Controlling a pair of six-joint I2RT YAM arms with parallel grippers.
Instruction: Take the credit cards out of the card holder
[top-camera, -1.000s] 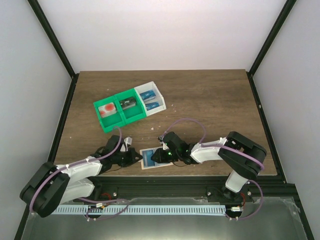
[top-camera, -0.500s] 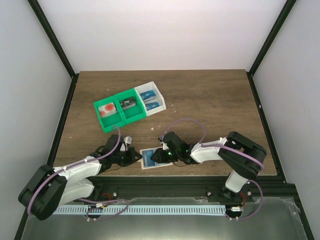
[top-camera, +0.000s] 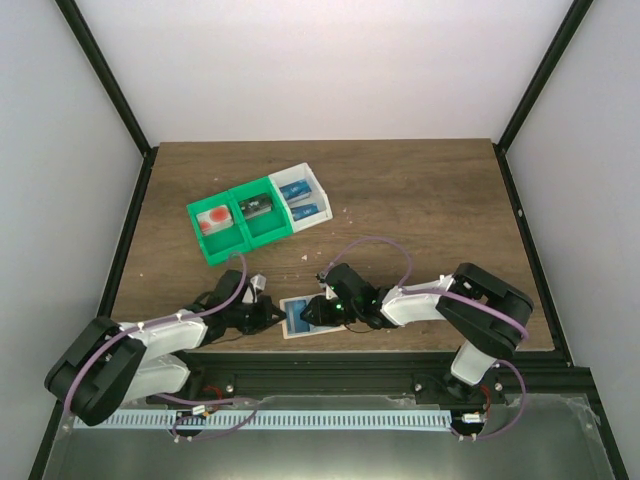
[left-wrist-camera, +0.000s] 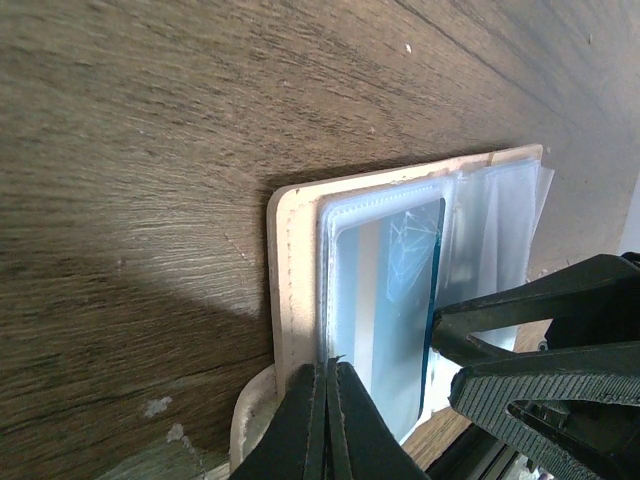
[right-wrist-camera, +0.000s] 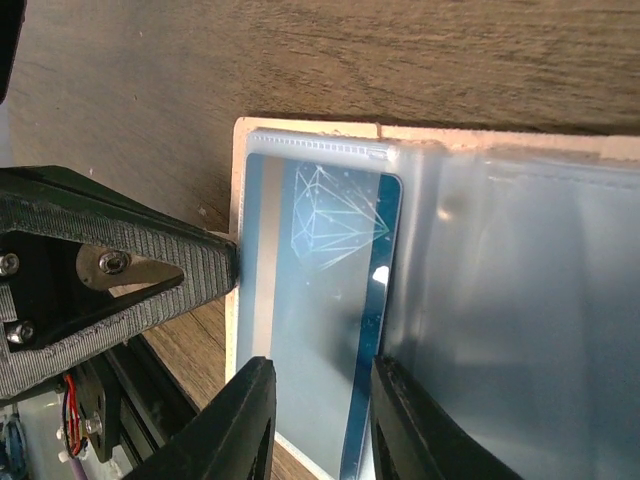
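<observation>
The card holder (top-camera: 297, 320) lies open near the table's front edge, its tan rim (left-wrist-camera: 290, 280) and clear sleeves (right-wrist-camera: 500, 300) showing. A blue credit card (right-wrist-camera: 320, 300) with a faint line drawing sits in the leftmost sleeve (left-wrist-camera: 390, 290). My left gripper (left-wrist-camera: 328, 368) is shut, pinching the sleeve's edge beside the tan rim; it also shows in the overhead view (top-camera: 268, 314). My right gripper (right-wrist-camera: 320, 368) hangs over the card from the other side (top-camera: 313, 312), jaws apart, one finger (right-wrist-camera: 245, 420) near each long edge of the card.
Behind the holder stands a row of bins: a green one (top-camera: 206, 245) with a red-orange item, a second green one (top-camera: 247, 192) with a dark item, and a white one (top-camera: 322, 193) with two blue cards (top-camera: 296, 189). The table's front edge runs just below the holder.
Both grippers stay at the holder. The left arm's rear links have shifted slightly. The holder has not moved.
</observation>
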